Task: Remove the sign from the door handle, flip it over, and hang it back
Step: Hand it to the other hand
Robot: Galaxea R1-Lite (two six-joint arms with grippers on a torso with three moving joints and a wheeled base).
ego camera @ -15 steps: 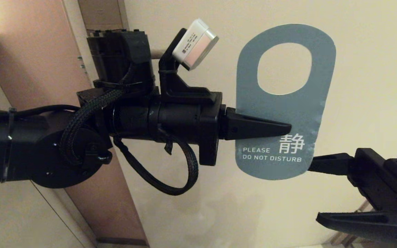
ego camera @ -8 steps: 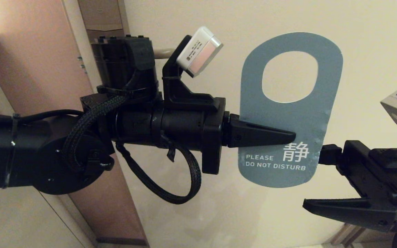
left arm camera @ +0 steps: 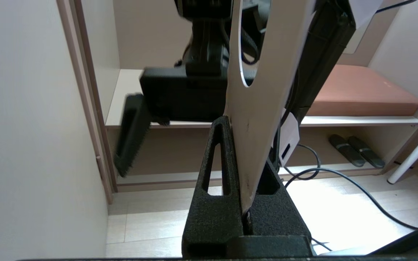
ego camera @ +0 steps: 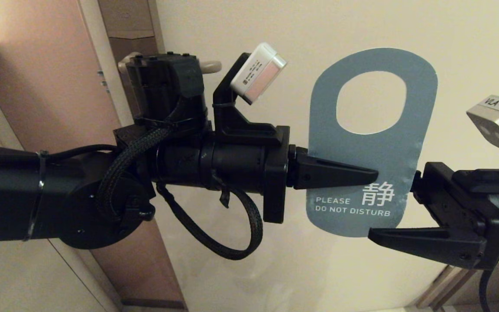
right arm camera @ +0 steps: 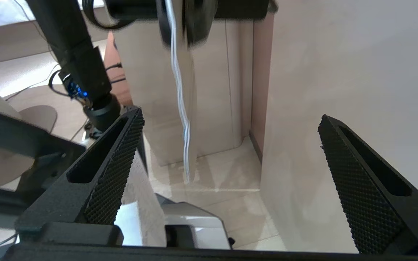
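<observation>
Two grippers flank the sign [ego camera: 405, 151], which is well away from the door handle [ego camera: 211, 66]. Hangs in mid-air before the cream door [ego camera: 275, 26], upright, oval hole uppermost, teal face reading "PLEASE DO NOT DISTURB" toward the head camera.

Left gripper [ego camera: 374, 177] clamped tight on the card. Reaches in level from the left, fingers pinched flat across it just below the hole and just above the lettering. From the left wrist, pale reverse face of the sign [left arm camera: 263, 108] wedged between the two black fingers of the left gripper [left arm camera: 246, 206], no gap on either side.

Right gripper [ego camera: 394, 212] spread wide at the card's lower right edge, holding nothing. Lower finger level at the card's rounded bottom end, upper finger tucked behind the right edge. From the right wrist, sign [right arm camera: 180, 90] edge-on between the parted fingers of the right gripper [right arm camera: 230, 152], nearer one finger, touching neither.

Door handle mostly hidden behind the left arm, beige parts of it showing on both sides.
</observation>
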